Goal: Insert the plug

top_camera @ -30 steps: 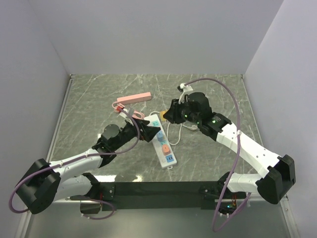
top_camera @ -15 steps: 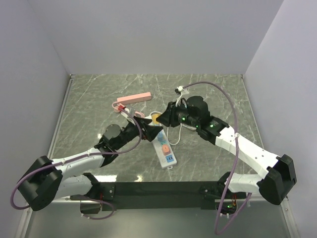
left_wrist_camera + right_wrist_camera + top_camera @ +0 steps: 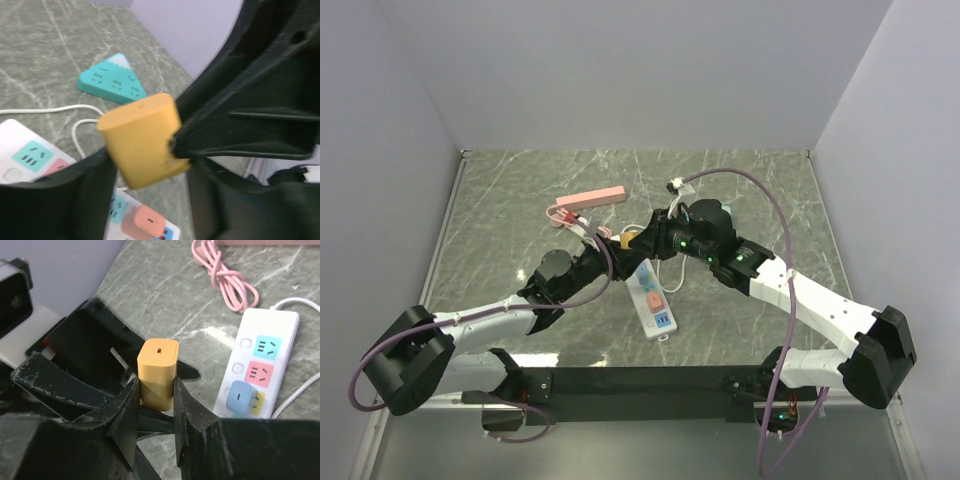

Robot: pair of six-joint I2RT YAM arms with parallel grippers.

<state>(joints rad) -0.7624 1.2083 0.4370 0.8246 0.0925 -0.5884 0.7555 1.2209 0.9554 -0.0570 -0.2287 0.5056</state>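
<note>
The orange-yellow plug [image 3: 633, 238] hangs above the far end of the white power strip [image 3: 653, 295]. My right gripper [image 3: 646, 240] is shut on it; in the right wrist view its fingers clamp the lower body of the plug [image 3: 157, 372], port face up. My left gripper [image 3: 618, 252] has come in from the left. In the left wrist view the plug [image 3: 142, 145] sits between the left fingers [image 3: 95, 195], which lie against its sides. The strip [image 3: 260, 365] carries a blue adapter [image 3: 241, 396] and a pink adapter [image 3: 145, 222].
A teal triangular socket block [image 3: 115, 77] lies beyond the strip. A pink bar [image 3: 592, 198] and a coiled pink cable [image 3: 227, 280] rest at the back left. The strip's white cord [image 3: 45, 110] loops on the marble floor. Grey walls enclose the table.
The right gripper carried the plug leftward toward the left gripper. The left jaws, wide open before, have closed in around the plug.
</note>
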